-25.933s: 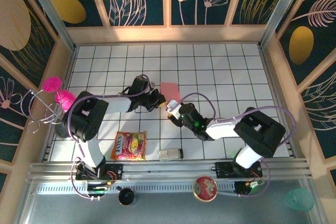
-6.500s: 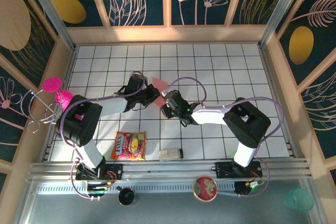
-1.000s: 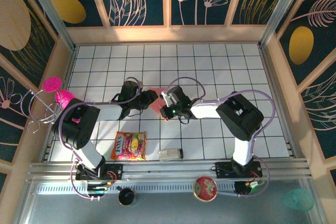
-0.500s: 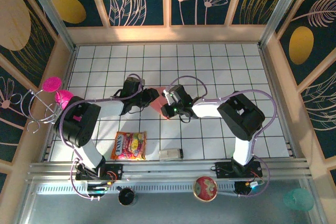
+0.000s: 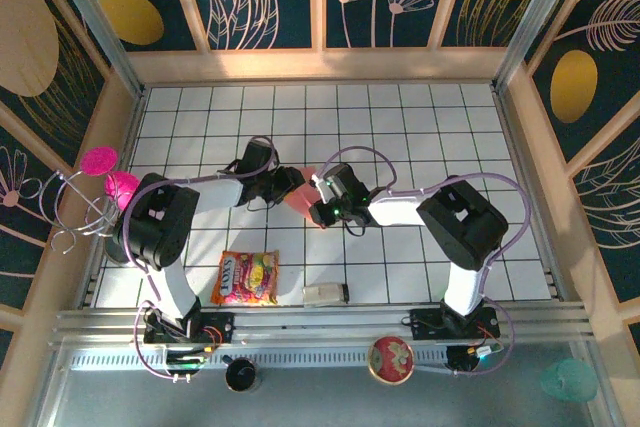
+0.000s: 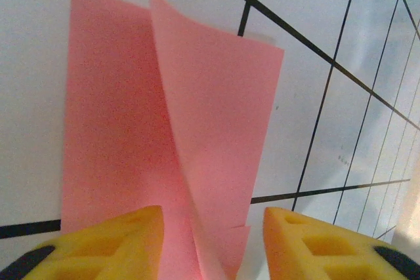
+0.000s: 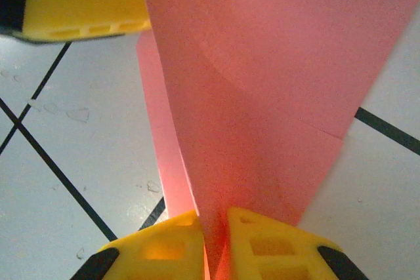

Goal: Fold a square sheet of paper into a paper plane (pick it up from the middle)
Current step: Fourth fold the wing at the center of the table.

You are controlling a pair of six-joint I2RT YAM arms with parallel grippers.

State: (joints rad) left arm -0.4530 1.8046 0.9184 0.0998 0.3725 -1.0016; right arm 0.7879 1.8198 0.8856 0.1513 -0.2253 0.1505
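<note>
Seen from above, two robot arms reach inward over a white tiled desk (image 5: 420, 127) and meet near its middle. Between them lies the sheet of paper (image 5: 303, 202), salmon pink and partly folded, resting on the tiles just left of centre.

The left hand (image 5: 289, 185) sits at the paper's left edge. Its wrist camera shows its two yellow fingers (image 6: 111, 240) spread apart, one on each side of the paper's near end. The paper runs away from the camera as a long strip. One layer lies flat on the desk, and a second flap stands up along a crease down the middle, leaning to the right.

The right hand (image 5: 318, 209) comes in from the opposite side. In its wrist camera its yellow fingers (image 7: 157, 250) are almost together, with the raised ridge of the paper between them, not yet pinched. The sheet fans out wider beyond the fingers, and a yellow finger of the left hand shows at the top of that view.

Nearer the arm bases, an orange-yellow snack packet (image 5: 246, 278) lies on the desk, well apart from the paper. Magenta round pieces (image 5: 100, 162) on wire loops stand at the left wall.
</note>
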